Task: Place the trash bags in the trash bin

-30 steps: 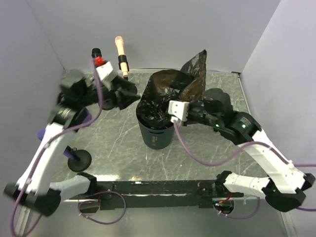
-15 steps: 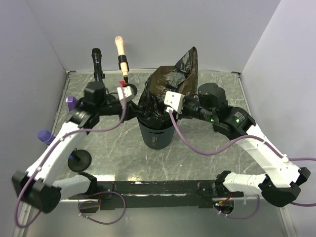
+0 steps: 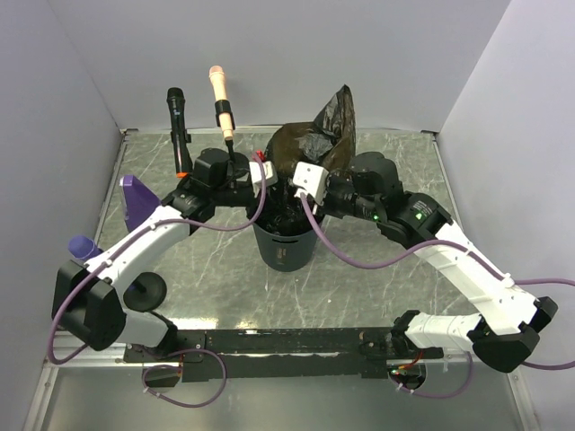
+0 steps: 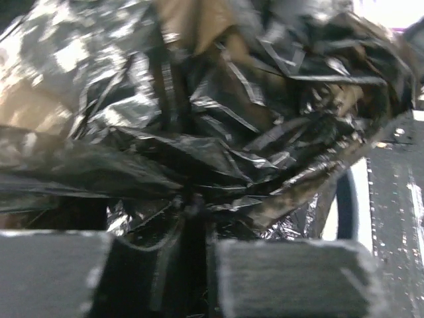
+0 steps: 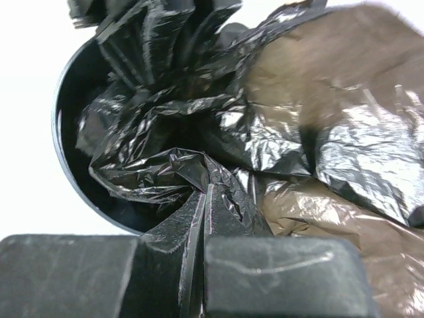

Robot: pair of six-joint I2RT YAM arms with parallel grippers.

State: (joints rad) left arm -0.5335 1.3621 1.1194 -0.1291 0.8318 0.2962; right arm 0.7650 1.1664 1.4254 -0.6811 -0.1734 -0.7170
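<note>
Black, crinkled plastic filled the mouth of the trash bin (image 3: 286, 247), a round dark wastebasket standing upright near the middle of the table (image 3: 377, 278), between the 2 arms. The trash bags (image 3: 316, 144) sat partly inside it. Their lower folds were down within the rim, while a brownish, half-transparent mass rose above the rim toward the back right. In the right wrist view the bin's curved rim showed at the left, with the film spilling over its right side.

The left gripper (image 3: 277, 184) reached in from the left at the bin's rim. In its own camera the 2 pads stood close, pinching a gathered fold of the bags in the narrow gap between them. The right gripper (image 3: 293, 190) came in from the right, just across from the left one, over the bin's mouth. Its jaws were pressed together on a thin pleat of black film that ran into the slit between the pads.

Behind the bin, near the back wall, 2 microphones stood upright: a black microphone (image 3: 176, 121) and, just right of it, a peach microphone (image 3: 218, 94). A round black base (image 3: 144, 292) lay on the table by the left arm, well apart from the bin.
</note>
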